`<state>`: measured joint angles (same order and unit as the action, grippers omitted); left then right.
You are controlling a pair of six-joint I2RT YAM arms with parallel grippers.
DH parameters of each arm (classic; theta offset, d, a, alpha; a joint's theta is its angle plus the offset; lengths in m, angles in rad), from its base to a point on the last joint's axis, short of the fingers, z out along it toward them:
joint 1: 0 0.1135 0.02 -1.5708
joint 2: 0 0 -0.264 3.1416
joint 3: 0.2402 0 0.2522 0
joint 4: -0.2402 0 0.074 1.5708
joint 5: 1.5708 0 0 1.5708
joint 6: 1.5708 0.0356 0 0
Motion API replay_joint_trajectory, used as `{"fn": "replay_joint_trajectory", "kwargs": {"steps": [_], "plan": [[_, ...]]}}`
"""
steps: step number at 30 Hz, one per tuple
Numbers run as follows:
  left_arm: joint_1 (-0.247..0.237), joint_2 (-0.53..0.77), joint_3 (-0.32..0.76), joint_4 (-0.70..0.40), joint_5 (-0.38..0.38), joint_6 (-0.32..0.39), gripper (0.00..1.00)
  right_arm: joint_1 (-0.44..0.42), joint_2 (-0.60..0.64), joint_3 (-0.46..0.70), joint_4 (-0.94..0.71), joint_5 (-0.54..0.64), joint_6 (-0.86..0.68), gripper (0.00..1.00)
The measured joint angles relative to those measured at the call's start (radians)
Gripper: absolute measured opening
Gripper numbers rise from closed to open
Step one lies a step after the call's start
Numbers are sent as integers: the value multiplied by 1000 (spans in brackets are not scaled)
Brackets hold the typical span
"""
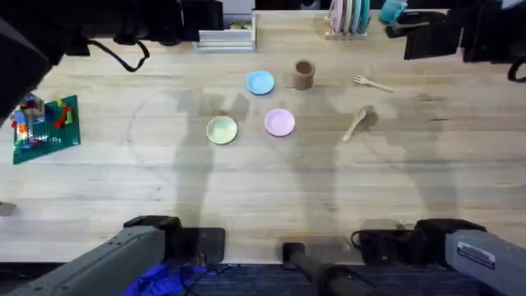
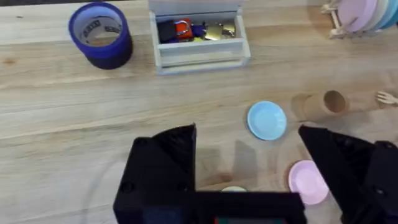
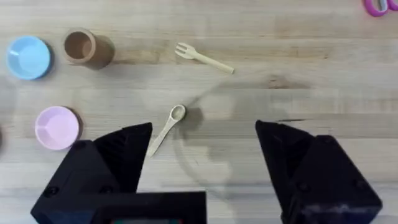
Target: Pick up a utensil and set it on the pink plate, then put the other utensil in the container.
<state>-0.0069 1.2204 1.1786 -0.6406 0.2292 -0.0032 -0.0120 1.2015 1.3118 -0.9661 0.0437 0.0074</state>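
Observation:
A pale wooden fork (image 1: 373, 83) (image 3: 204, 56) lies on the table at the right, beyond the wooden spoon (image 1: 355, 125) (image 3: 165, 129). The pink plate (image 1: 279, 122) (image 3: 56, 127) (image 2: 308, 181) sits near the middle, bare. Behind it stands the tan-brown container (image 1: 304, 74) (image 3: 81, 47) (image 2: 327, 104), upright. My right gripper (image 3: 202, 155) is open and hovers high up beyond the spoon, holding nothing. High up behind the plates, my left gripper (image 2: 249, 162) is open too, with nothing between its fingers.
A light blue plate (image 1: 260, 82) and a yellow-green plate (image 1: 221, 130) sit beside the pink one. A white tray (image 2: 199, 37) and a dark blue cup (image 2: 101, 34) stand at the back. A green brick plate (image 1: 45, 127) lies far left, a plate rack (image 1: 349, 20) at the back right.

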Motion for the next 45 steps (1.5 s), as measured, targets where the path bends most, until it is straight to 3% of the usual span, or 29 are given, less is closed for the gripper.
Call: {"fn": "replay_joint_trajectory", "kwargs": {"steps": [11,17,25,30,34,41,45], "plan": [[0,0,0,0,22,0,991,0,0,0,12,-7,-4,997],[0,0,0,-1,22,0,991,0,32,4,52,-7,-99,996],[0,0,0,-1,22,0,992,-7,177,4,144,-49,-236,996],[0,0,0,-1,22,0,992,-64,248,13,218,-114,-275,995],[0,0,0,1,22,0,992,-107,349,64,222,-155,-313,995],[0,0,0,27,22,0,992,-107,564,194,239,-183,-391,992],[0,0,0,37,22,0,992,-107,637,212,260,-187,-451,995]]}}
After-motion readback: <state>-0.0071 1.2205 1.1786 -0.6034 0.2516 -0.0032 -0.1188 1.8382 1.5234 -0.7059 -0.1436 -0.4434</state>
